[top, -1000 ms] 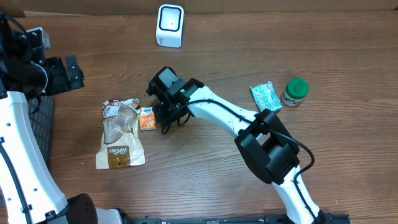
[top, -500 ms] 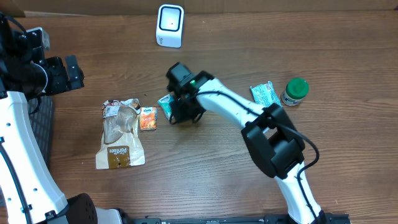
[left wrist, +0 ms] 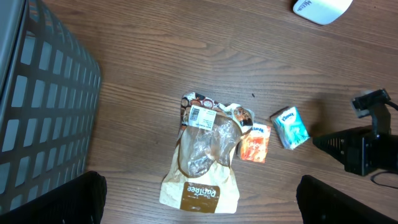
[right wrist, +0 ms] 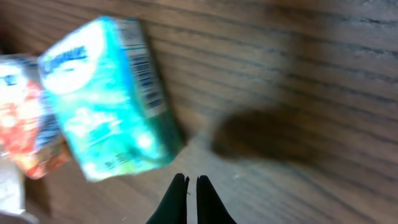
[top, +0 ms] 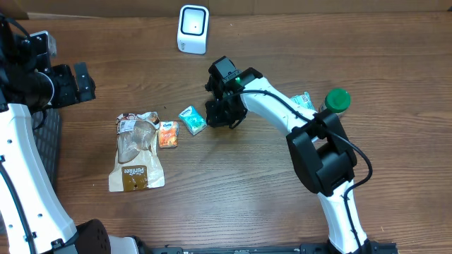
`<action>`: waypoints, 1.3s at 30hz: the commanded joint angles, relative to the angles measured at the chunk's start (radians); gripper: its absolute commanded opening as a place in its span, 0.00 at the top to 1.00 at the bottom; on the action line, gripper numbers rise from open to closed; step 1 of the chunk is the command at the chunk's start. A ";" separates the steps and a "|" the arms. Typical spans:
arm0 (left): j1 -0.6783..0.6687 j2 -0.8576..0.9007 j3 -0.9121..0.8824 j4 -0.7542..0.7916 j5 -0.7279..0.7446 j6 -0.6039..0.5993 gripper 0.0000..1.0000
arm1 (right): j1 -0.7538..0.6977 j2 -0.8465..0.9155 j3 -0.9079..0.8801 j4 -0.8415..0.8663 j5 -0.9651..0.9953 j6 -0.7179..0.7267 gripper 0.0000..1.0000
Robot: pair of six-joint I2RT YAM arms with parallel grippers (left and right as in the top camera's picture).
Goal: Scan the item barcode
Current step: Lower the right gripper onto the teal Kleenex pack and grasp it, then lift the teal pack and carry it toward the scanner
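A small teal tissue pack (top: 192, 120) lies on the wooden table, and its barcode (right wrist: 147, 76) shows on one side in the right wrist view. My right gripper (top: 216, 115) hovers just right of the teal tissue pack (right wrist: 106, 99), shut, with nothing between its fingertips (right wrist: 191, 182). The white barcode scanner (top: 193, 28) stands at the back of the table. My left gripper (top: 79, 81) hangs wide open at the far left, high above the table; its fingers (left wrist: 74, 199) frame the brown bag from above.
An orange packet (top: 168, 134) and a brown snack bag (top: 136, 154) lie left of the teal pack. Another teal pack (top: 302, 107) and a green-lidded jar (top: 335, 103) sit at the right. A dark mesh basket (left wrist: 37, 106) stands at the left edge.
My right gripper has drawn back to the right and away from the orange packet, uncovering the teal pack, which now lies free on the table. The left arm has not moved.
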 commanded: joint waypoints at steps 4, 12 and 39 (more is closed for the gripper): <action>0.008 0.003 0.012 0.002 0.003 0.023 0.00 | 0.069 -0.124 0.027 0.027 -0.069 -0.014 0.96; 0.008 0.003 0.012 0.002 0.003 0.023 0.00 | 0.163 -0.110 0.017 0.152 0.007 -0.014 0.81; 0.008 0.003 0.012 0.002 0.003 0.023 0.00 | 0.156 0.049 0.005 0.131 0.254 0.151 0.81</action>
